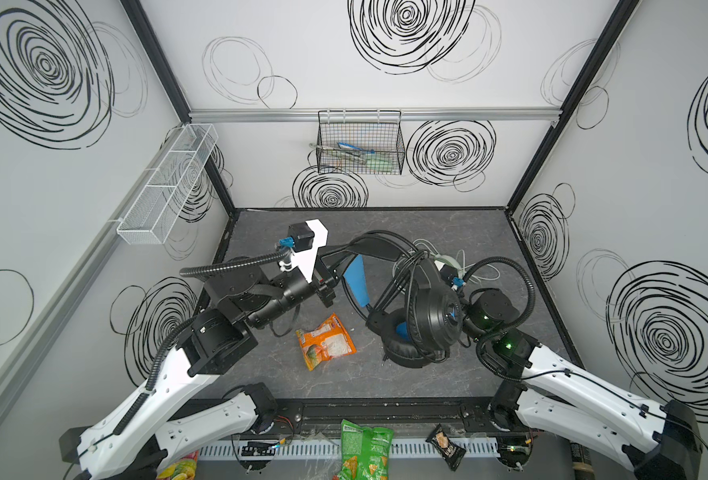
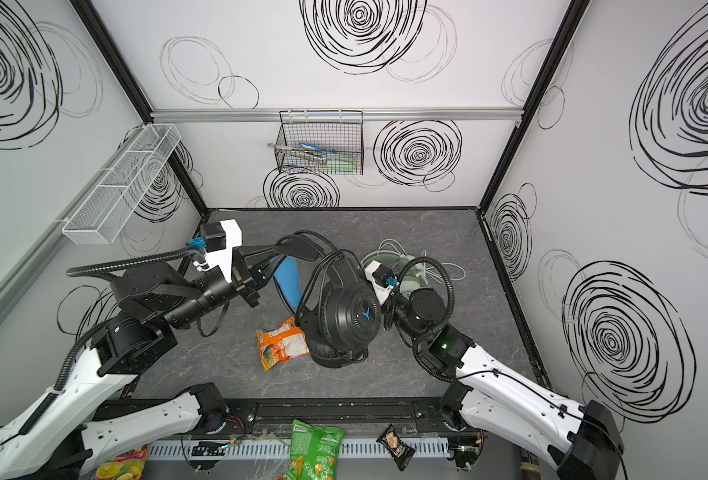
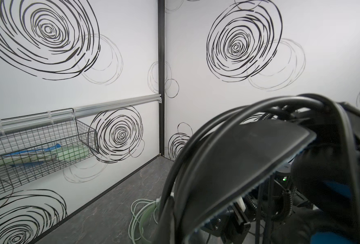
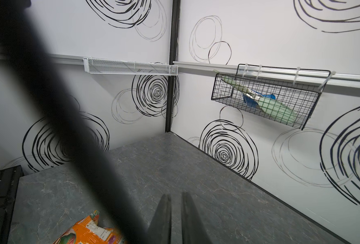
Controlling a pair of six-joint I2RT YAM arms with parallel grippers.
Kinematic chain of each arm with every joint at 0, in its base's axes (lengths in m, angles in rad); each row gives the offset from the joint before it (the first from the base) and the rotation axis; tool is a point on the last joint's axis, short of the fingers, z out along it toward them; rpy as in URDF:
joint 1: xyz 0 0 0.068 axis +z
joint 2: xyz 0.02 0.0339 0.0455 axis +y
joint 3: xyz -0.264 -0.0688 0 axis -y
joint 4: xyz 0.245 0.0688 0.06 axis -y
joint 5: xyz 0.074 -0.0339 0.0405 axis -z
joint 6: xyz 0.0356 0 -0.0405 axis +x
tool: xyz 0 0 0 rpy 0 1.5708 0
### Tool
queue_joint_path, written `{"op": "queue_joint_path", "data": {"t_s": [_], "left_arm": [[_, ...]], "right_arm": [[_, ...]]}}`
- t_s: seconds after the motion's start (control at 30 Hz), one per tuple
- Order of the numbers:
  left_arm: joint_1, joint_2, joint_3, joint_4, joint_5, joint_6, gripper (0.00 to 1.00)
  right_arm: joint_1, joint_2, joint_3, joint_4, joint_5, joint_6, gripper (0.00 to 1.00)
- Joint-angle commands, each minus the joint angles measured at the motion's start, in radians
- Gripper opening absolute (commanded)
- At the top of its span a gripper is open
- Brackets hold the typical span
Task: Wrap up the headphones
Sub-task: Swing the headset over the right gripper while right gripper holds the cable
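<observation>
One headset (image 1: 431,311) in left end effector (image 1: 337,266)

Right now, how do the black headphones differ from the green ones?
The black headphones are propped up, headband in the left hand; the green headphones lie on the table. Their black cable loops over them; the green headphones' whitish cable sprawls loose. Both are corded.

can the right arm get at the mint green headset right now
Probably, but not directly. The mint green headset lies close beside the right arm, yet the right pincer points away from it, and the black headset hangs close by, crowding any turn.
</observation>
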Motion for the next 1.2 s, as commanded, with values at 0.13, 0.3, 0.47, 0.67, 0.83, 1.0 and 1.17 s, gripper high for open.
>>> {"op": "queue_joint_path", "data": {"t_s": [0.13, 0.3, 0.47, 0.67, 0.83, 1.0, 1.17], "left_arm": [[0.02, -0.004, 0.081, 0.218, 0.088, -0.153, 0.0], [0.022, 0.008, 0.085, 0.253, 0.096, -0.178, 0.0], [0.025, 0.021, 0.078, 0.309, 0.066, -0.209, 0.0], [0.025, 0.046, 0.062, 0.415, -0.049, -0.261, 0.0], [0.023, 0.081, 0.072, 0.482, -0.037, -0.293, 0.0], [0.023, 0.089, 0.069, 0.505, -0.057, -0.3, 0.0], [0.023, 0.086, 0.069, 0.517, -0.098, -0.292, 0.0]], "right_arm": [[-0.006, 0.037, 0.017, 0.048, -0.003, 0.049, 0.06], [-0.003, 0.059, 0.02, 0.05, -0.03, 0.07, 0.04], [-0.002, 0.06, 0.009, 0.052, -0.047, 0.086, 0.1], [0.008, 0.073, -0.004, 0.075, -0.06, 0.103, 0.16], [0.022, 0.09, -0.005, 0.086, -0.074, 0.108, 0.18], [0.032, 0.106, -0.016, 0.111, -0.073, 0.117, 0.18], [0.045, 0.13, -0.027, 0.129, -0.08, 0.131, 0.19]]}}
